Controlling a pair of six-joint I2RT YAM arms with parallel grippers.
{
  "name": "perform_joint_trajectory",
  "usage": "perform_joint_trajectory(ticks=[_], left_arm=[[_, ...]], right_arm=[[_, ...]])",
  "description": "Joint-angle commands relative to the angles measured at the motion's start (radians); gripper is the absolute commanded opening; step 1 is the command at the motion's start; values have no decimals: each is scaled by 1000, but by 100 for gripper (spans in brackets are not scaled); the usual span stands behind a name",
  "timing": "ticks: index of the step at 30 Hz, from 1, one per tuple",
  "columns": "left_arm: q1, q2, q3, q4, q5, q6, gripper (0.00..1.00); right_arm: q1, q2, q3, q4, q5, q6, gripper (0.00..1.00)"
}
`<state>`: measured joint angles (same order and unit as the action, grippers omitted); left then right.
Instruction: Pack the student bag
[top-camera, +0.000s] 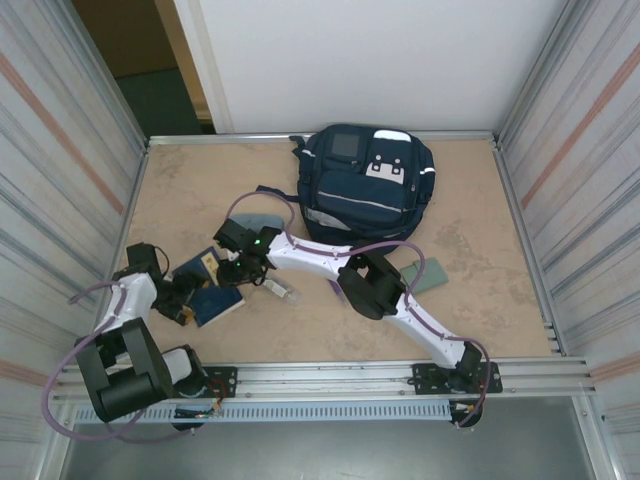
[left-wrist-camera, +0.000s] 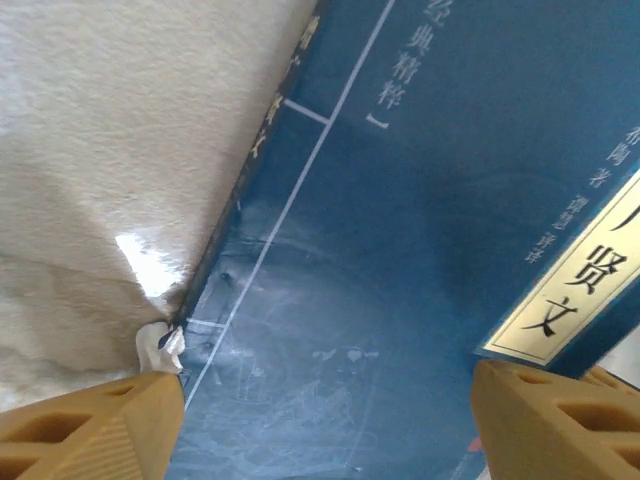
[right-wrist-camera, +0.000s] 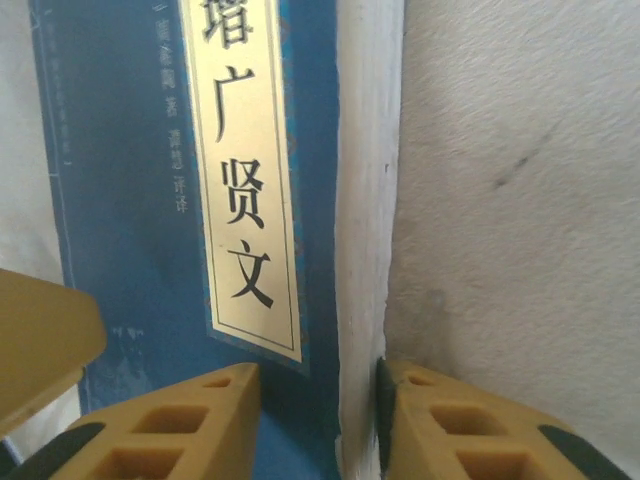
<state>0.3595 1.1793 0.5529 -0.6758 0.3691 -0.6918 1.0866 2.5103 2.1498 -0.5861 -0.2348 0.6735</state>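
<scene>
The student bag (top-camera: 368, 185), navy with white patches, stands at the back of the table, away from both grippers. A blue book (top-camera: 212, 290) with a cream title label lies at the front left. My left gripper (top-camera: 190, 295) hovers right over its cover (left-wrist-camera: 400, 250), open (left-wrist-camera: 325, 420), with nothing between its fingers. My right arm reaches across from the right, and its gripper (top-camera: 238, 268) straddles the book's page edge (right-wrist-camera: 368, 200). One finger sits on the cover and the other presses the white pages, and the gripper (right-wrist-camera: 318, 400) is still open over the book.
A flat grey-green item (top-camera: 430, 272) lies right of the right arm. A pale blue-grey item (top-camera: 255, 218) sits just left of the bag, and a small clear object (top-camera: 281, 290) lies beside the book. Corrugated metal walls (top-camera: 60, 150) close in both sides.
</scene>
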Motion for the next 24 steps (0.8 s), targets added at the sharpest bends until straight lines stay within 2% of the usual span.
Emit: perform_joint_trajectory(ticks=[1, 3, 6, 8, 11, 13, 15, 19, 24], left_arm=[[-31, 52, -62, 152, 126, 17, 74], [-85, 68, -66, 198, 168, 8, 73], [-185, 66, -46, 222, 159, -3, 73], [-213, 62, -41, 218, 159, -17, 73], [-213, 43, -27, 153, 93, -17, 74], [-186, 31, -2, 85, 3, 7, 76], [-151, 18, 13, 54, -36, 21, 77], [-126, 22, 0, 155, 38, 44, 77], [-133, 58, -15, 285, 101, 66, 72]], right_arm=[[2, 22, 14, -100, 52, -2, 32], [-6, -2, -8, -116, 60, -12, 32], [-43, -58, -80, -108, 38, -18, 31], [-70, -96, -128, -102, 16, -29, 31], [-111, -149, -203, -60, -26, -53, 33], [-131, -151, -209, -58, -79, -69, 35], [-143, -151, -203, -66, -123, -69, 38], [-147, -152, -179, -56, -136, -74, 41], [-152, -113, -129, -50, -137, -74, 40]])
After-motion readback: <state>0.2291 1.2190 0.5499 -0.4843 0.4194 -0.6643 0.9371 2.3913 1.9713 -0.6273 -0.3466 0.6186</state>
